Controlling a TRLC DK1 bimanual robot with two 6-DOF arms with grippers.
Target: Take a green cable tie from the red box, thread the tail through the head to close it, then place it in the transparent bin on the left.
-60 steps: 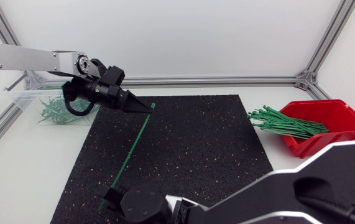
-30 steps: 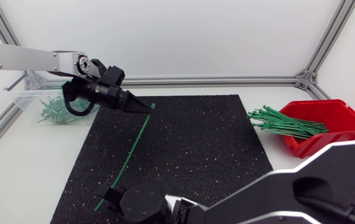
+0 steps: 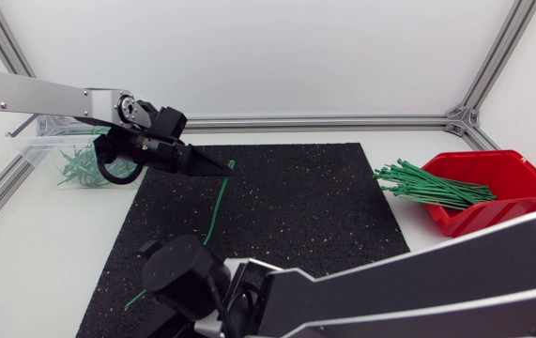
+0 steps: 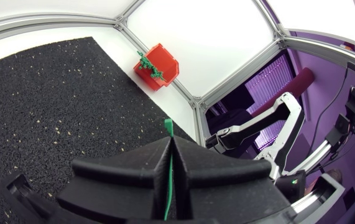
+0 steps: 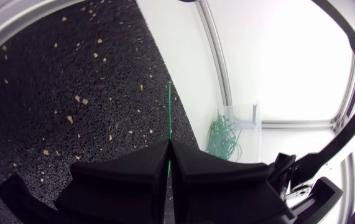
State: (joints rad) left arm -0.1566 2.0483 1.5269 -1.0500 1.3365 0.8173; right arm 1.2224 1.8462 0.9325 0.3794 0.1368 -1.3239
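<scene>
One green cable tie (image 3: 217, 202) stretches above the black mat (image 3: 296, 207) between my two grippers. My left gripper (image 3: 222, 170) is shut on its head end, whose tip (image 4: 168, 126) sticks out just past the fingertips. Near the mat's front left, my right gripper (image 3: 160, 282) is shut on the tail part. The thin tail (image 5: 169, 112) runs ahead of that gripper (image 5: 168, 149), and its end (image 3: 134, 301) hangs out toward the front left. The red box (image 3: 497, 192) at the right holds several green ties (image 3: 432, 186). The transparent bin (image 3: 52, 150) stands at the back left.
The bin has several green ties (image 3: 84, 167) lying in it. Aluminium frame rails (image 3: 343, 121) run along the table's back edge and corners. White table surface (image 3: 52, 244) borders the mat on the left.
My right gripper has shut on the tie's tail and risen toward the mat's middle, so the tie now bows between the grippers. My left gripper stayed in place, still holding the head.
</scene>
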